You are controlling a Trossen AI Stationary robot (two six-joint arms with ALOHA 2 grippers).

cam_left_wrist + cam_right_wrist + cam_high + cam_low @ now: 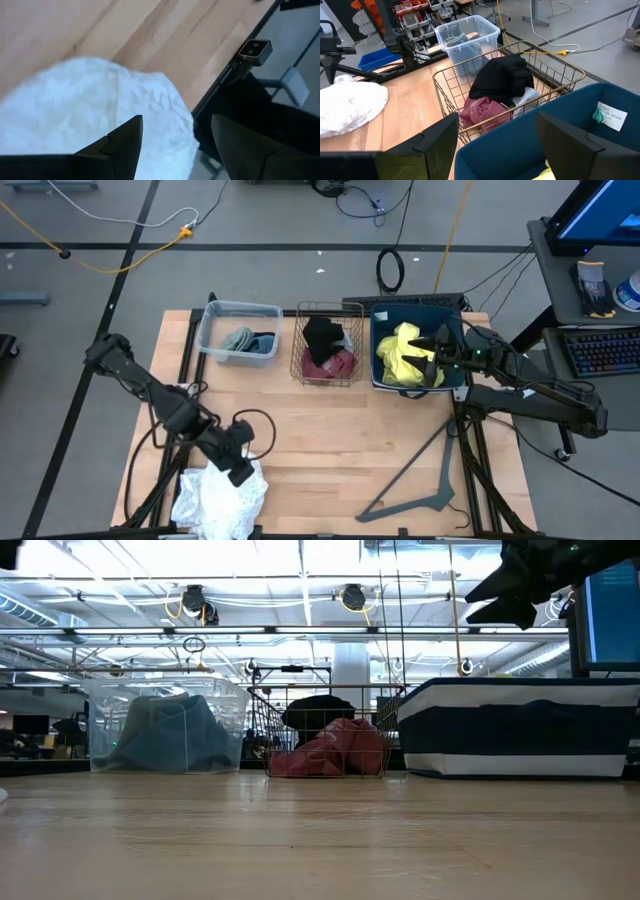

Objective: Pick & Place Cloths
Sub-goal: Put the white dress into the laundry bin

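Loosely crumpled, the white cloth [218, 498] lies under the left gripper [241, 472], fingers spread, left of the wire basket [300, 352]. Right of that basket, the right gripper [432, 350] gapes above the rumpled yellow cloth [405, 356].

Bright, even light from ceiling strips [300, 600], glaring at twelve o'clock in the low view; near tabletop [320, 850] blurred.
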